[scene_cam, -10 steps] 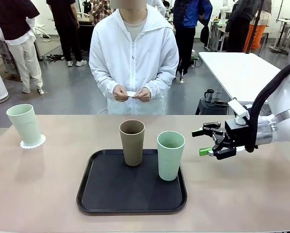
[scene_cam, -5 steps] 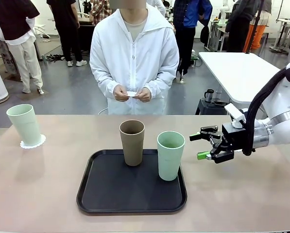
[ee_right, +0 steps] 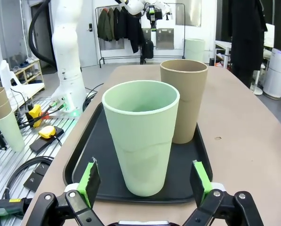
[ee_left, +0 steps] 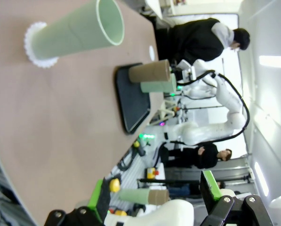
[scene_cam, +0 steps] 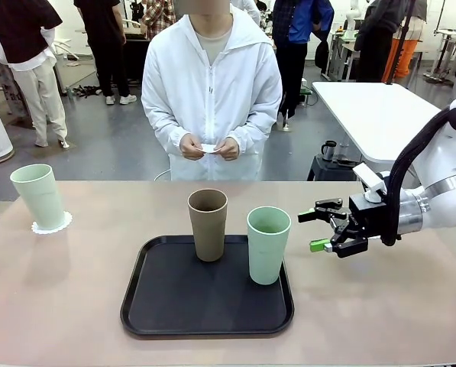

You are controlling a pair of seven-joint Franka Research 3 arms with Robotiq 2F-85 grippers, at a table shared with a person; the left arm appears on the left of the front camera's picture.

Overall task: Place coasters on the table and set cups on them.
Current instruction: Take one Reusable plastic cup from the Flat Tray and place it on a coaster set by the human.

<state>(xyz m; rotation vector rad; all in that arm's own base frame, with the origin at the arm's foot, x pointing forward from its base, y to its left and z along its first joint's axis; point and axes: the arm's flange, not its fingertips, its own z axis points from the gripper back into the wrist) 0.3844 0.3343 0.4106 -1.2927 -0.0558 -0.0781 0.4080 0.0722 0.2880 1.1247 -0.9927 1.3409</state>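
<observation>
Cup (scene_cam: 268,248) nearest right gripper (scene_cam: 311,228) upright, mouth up

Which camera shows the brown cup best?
Front view: the brown cup stands whole and unblocked on the tray. In the right wrist view the nearer green cup hides part of it; in the left wrist view it's small and sideways.

Bright, even overhead indoor light; the front view is sharp throughout. A tall pale mint green tumbler (scene_cam: 38,196) throws a faint soft shadow toward the camera on the large beige-tan matte tabletop (scene_cam: 67,306), and the black rectangular tray (scene_cam: 174,306) carries a dull sheen. In the left wrist view white strip lights (ee_left: 271,61) blow out and the edges bend
</observation>
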